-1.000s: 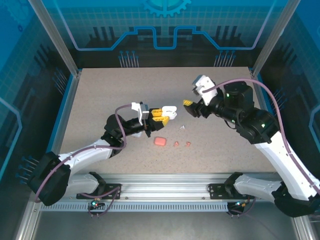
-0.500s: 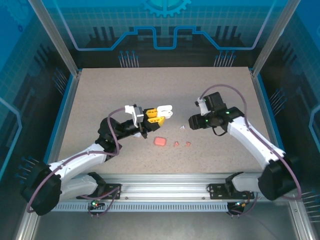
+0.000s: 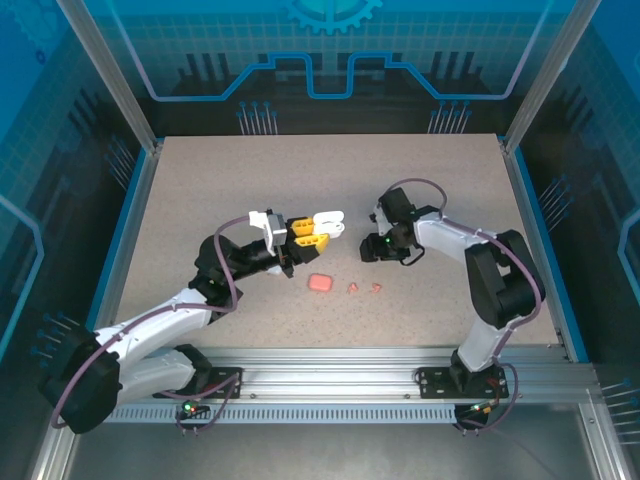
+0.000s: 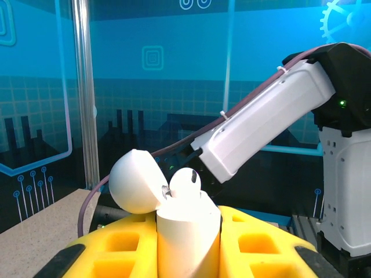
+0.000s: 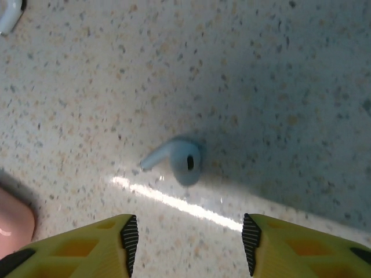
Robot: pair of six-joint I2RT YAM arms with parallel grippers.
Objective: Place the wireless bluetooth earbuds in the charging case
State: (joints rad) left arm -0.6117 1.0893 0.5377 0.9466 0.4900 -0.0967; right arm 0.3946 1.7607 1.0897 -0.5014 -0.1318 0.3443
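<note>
My left gripper [image 3: 311, 233] is shut on a white charging case [image 4: 186, 227] held above the table, its lid [image 4: 135, 180] flipped open. One white earbud [image 4: 185, 184] sits in the case's top. My right gripper [image 5: 188, 243] is open and points down at the table, its yellow fingers [image 5: 124, 240] straddling the space just short of a loose white earbud [image 5: 184, 161] lying flat. In the top view the right gripper [image 3: 373, 250] hovers right of the held case [image 3: 331, 219]. Two salmon-pink earbuds [image 3: 352, 288] [image 3: 376, 288] lie in front of it.
A closed pink case [image 3: 320, 284] rests on the table near the pink buds, and its edge [image 5: 13, 225] shows at the lower left of the right wrist view. A small white object [image 5: 8, 14] lies at that view's top left corner. Blue enclosure walls [image 3: 120, 180] surround the table.
The right arm folded inward and came down low over the white earbud on the table. The left arm, holding the open case, shifted slightly left and then held still.
</note>
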